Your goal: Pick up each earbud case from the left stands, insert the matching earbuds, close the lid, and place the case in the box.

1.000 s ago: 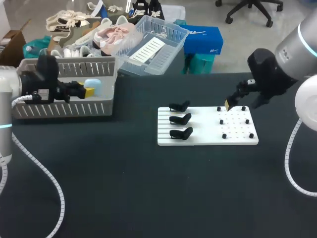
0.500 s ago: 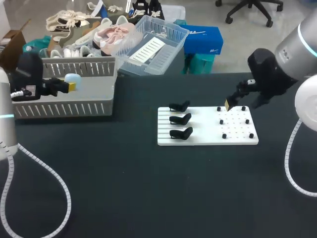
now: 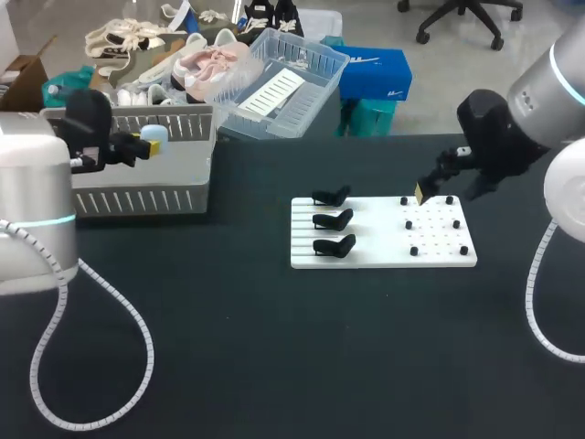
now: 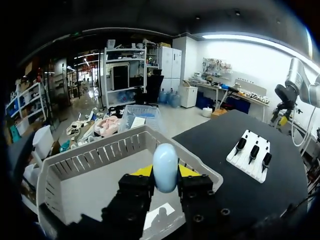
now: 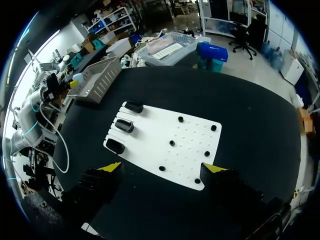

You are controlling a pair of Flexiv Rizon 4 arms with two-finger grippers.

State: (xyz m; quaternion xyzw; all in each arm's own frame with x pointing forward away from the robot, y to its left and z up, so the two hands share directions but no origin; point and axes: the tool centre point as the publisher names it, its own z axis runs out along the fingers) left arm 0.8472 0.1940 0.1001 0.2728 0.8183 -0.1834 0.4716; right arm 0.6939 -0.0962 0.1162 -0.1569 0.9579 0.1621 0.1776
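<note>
Table [image 3: 274, 357]: dark top closest to me; my left arm's white coiled cable [image 3: 149, 343] lies looped on its near left part.
Board [image 3: 375, 240]: a white board lying flat just right of the table's middle. From my right wrist camera I see it [image 5: 165, 131] straight below.
Stands [image 3: 334, 220]: three black stands in a row down the board's left part.
Pegs [image 3: 413, 251]: small black pegs dotted over the board's right part.
Right gripper [image 3: 428, 188]: hovers over the board's far edge, on the peg side. Its yellow tips are spread wide and touch nothing [image 5: 162, 168].
Left gripper [image 4: 165, 176]: at the far left of the table, its two yellow tips pinching the earbud case from either side.
Earbud case [image 4: 165, 165]: pale blue, smooth and oval. It stands upright between my left fingers, above the box's open top [image 3: 155, 133].
Box [image 3: 146, 194]: a grey slatted basket at the table's far left. Its pale floor shows under the case in my left wrist camera [image 4: 95, 157].
</note>
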